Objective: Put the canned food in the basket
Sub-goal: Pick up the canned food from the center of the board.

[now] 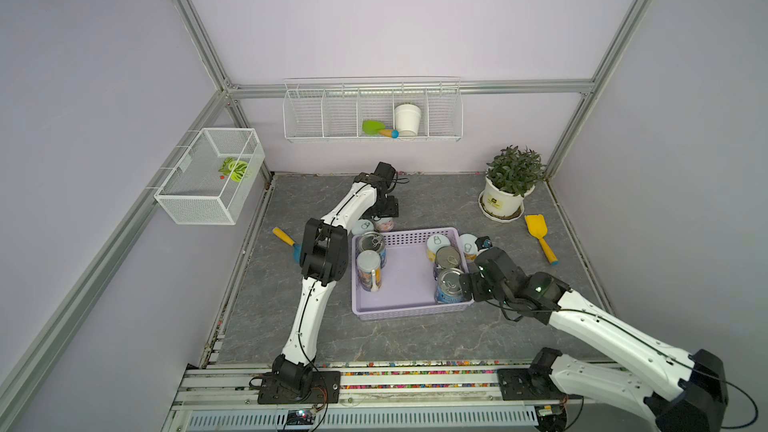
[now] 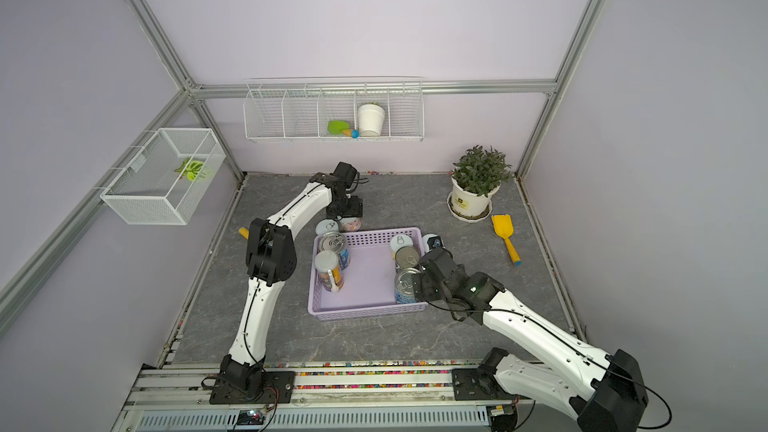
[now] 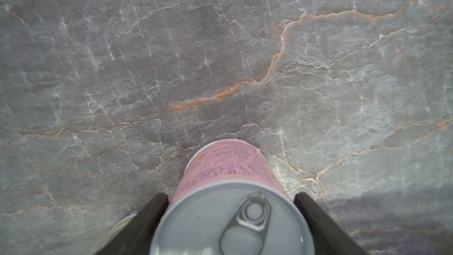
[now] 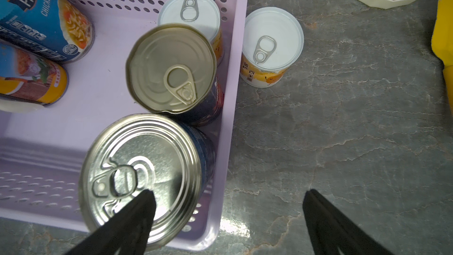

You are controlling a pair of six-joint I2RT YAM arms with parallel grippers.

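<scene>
The lilac basket (image 1: 411,312) holds several cans: two at its left side (image 1: 372,243) and three at its right (image 1: 446,258). A short orange-labelled can (image 4: 272,38) stands on the table just outside the basket's right wall (image 4: 241,45). Behind the far left corner stand a pale-lidded can (image 1: 363,226) and a pink-labelled can (image 3: 228,165). My left gripper (image 3: 231,194) comes down over the pink can, with a finger against each side; the can rests on the table. My right gripper (image 4: 228,192) is open above the basket's near right corner, one finger (image 4: 137,212) over a silver lid.
A potted plant (image 1: 513,184) stands at the back right, with a yellow shovel (image 1: 540,236) lying in front of it. A yellow-handled tool (image 1: 286,241) lies left of the left arm. A wire rack (image 1: 372,114) hangs on the back wall and a mesh box (image 1: 210,176) on the left wall.
</scene>
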